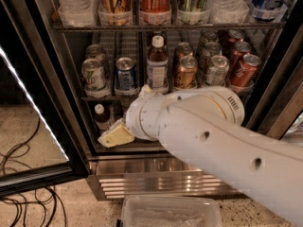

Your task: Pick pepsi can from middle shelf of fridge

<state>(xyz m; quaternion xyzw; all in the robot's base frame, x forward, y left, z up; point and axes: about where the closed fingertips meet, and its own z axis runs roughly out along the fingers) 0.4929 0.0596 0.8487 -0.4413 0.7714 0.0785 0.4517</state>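
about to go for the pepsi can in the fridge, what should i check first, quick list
1. Door open: ok, the glass door is swung aside at left.
2. Can standing: ok, the pepsi can is upright at the front of the middle shelf.
3. Gripper level with the can: not ok, the gripper sits below that shelf, lower than the can.
4. Can's face unblocked: ok, nothing stands in front of it.
5. Side room: cannot tell, the green-and-white can and the bottle stand close on either side.
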